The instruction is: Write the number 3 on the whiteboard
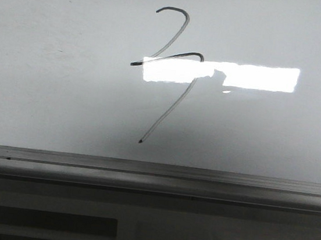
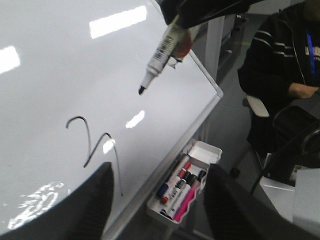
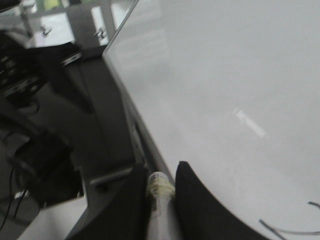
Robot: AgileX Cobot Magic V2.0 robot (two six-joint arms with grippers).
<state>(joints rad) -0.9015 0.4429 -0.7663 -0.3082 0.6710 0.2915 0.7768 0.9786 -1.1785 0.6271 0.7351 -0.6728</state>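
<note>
You see the whiteboard [image 1: 48, 83] filling the front view, its grey rail [image 1: 153, 178] along the lower edge. The number 3 [image 1: 177, 57] sits near the board's middle, a glare bar crossing it. Your right gripper [image 3: 160, 192] is clamped on a marker [image 2: 161, 52], tip off the board. The left gripper [image 2: 157, 200] stands spread, holding nothing.

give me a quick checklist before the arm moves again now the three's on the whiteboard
1. Number 3 drawn on the whiteboard: ok, loosely 3-shaped.
2. Marker gripped in right tool: ok.
3. Marker tip off the board: ok, it looks lifted clear in the left wrist view.
4. Left tool open, holding nothing: ok.
5. Marker tray out of the path: cannot tell.
</note>
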